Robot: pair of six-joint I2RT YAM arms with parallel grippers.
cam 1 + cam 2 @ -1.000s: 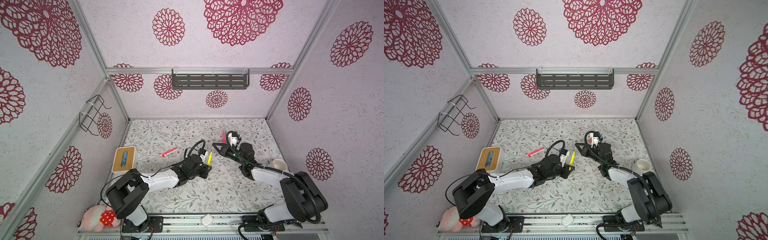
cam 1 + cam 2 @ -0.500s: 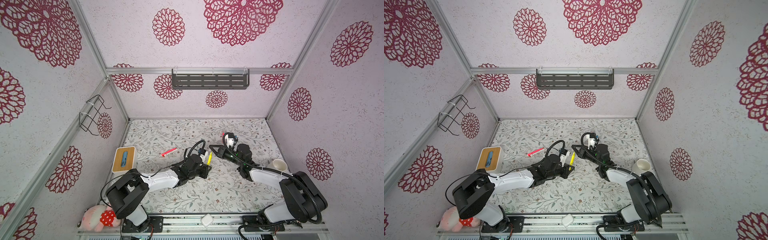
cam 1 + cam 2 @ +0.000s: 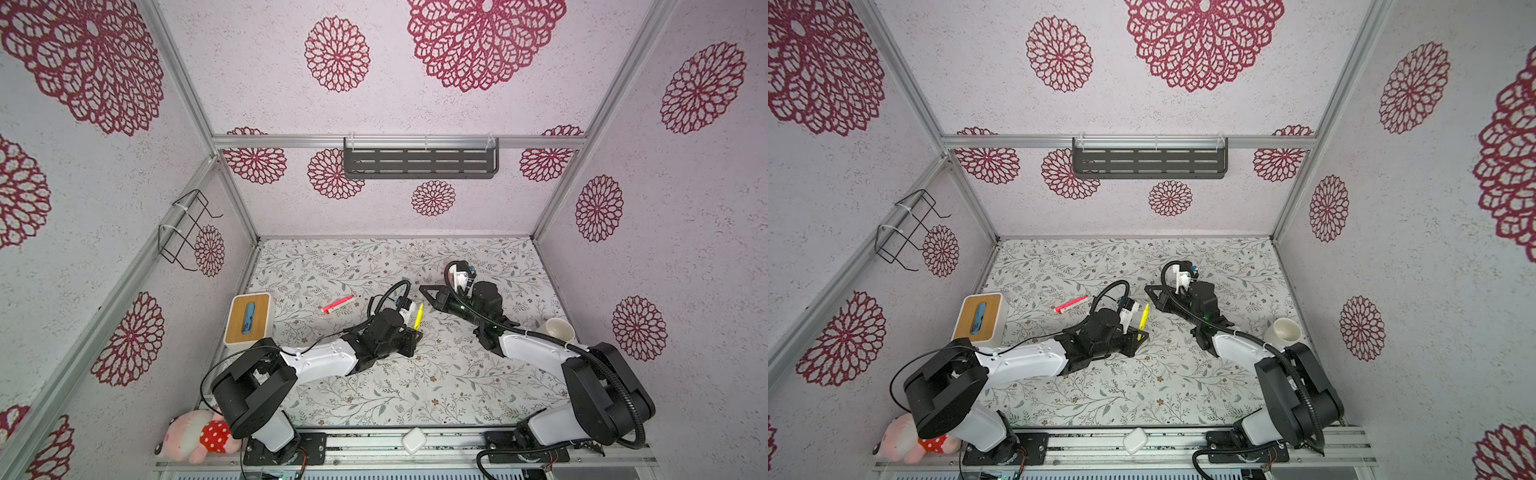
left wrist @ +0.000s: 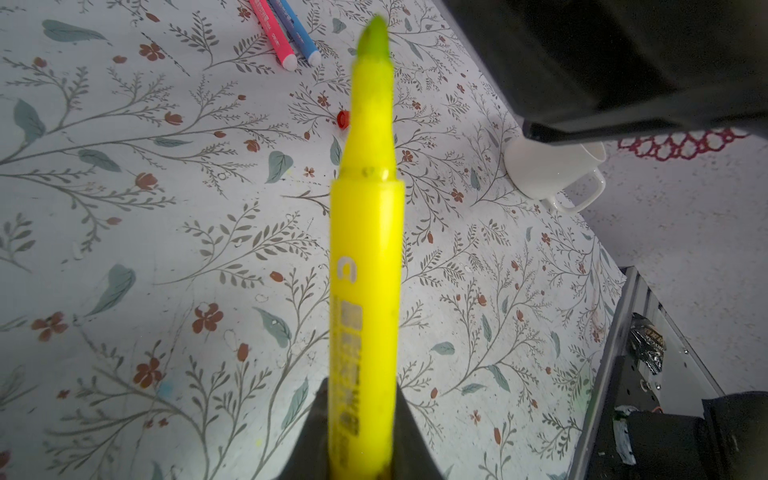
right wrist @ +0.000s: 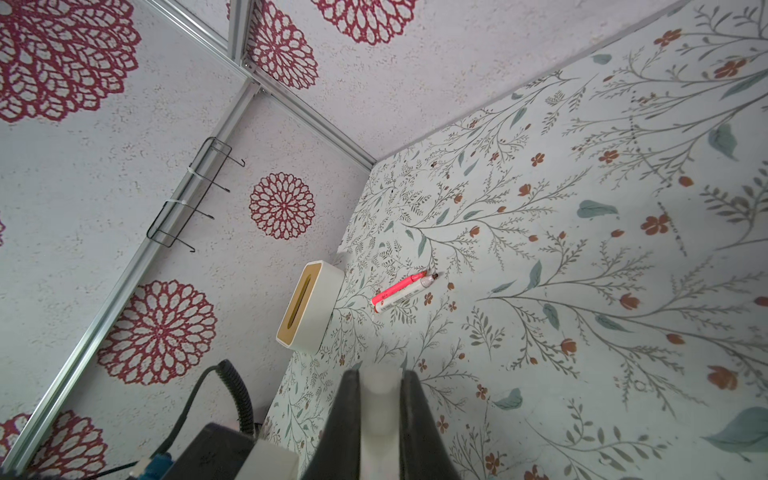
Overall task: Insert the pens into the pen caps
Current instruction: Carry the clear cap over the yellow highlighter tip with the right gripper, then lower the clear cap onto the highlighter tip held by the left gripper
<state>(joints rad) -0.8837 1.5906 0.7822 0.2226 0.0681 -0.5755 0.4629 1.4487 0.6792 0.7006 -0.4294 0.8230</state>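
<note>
Left wrist view: your left gripper point(image 4: 359, 399) clamps the yellow pen point(image 4: 368, 249), tip bare. Right wrist: your right gripper point(image 5: 380, 374) pinches a pale cap point(image 5: 376, 415). Beyond, the white mug point(image 4: 544, 174) stands upright; at the table point(image 3: 415, 386) edge, the tissue box point(image 3: 237, 309) holds something blue.

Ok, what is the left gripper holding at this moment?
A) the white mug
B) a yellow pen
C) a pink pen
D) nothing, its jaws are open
B: in the left wrist view the left gripper is shut on the yellow pen, whose uncapped tip points away from it; the right gripper holds a pale cap.
</note>
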